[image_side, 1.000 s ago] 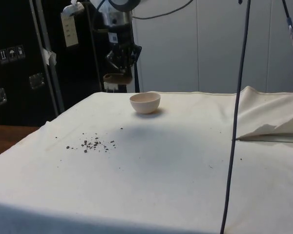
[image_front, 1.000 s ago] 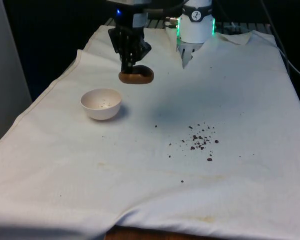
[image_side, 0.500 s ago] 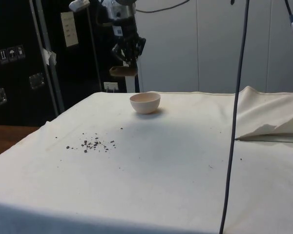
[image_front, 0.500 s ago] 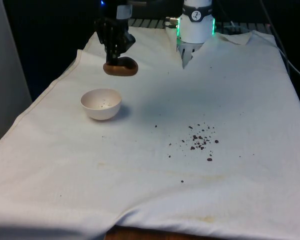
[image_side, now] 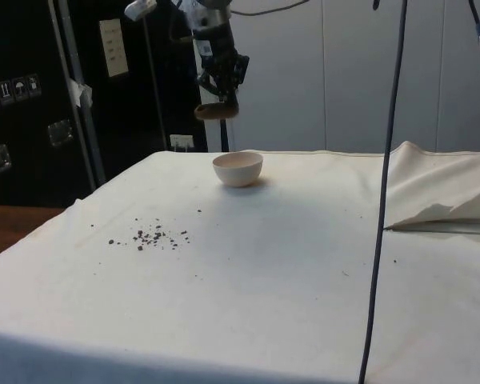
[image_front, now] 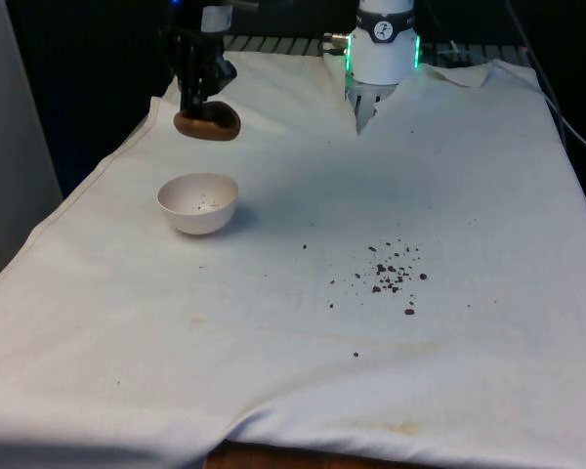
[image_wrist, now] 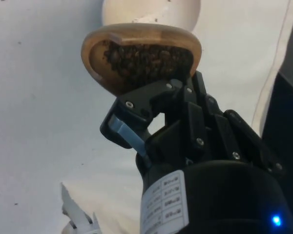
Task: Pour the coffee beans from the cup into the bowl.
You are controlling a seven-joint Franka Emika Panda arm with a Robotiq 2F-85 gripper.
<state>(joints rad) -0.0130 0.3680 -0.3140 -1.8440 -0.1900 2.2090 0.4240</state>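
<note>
Currently, in the front view, the gripper [image_front: 201, 106] is clamped on the wooden cup [image_front: 207, 124], held beyond the white bowl [image_front: 197, 202]. In the side view, the cup [image_side: 217, 111] hangs above the bowl [image_side: 238, 169]; tipping should be gradual. In the wrist view, the beans [image_wrist: 144, 61] are level, unspilled.

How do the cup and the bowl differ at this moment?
The cup is brown and wooden-looking; the bowl is white. The cup hangs in the air, clamped in the gripper, while the bowl rests on the cloth. The cup holds a heap of beans; the bowl holds just a few. Both are small, open vessels.
</note>
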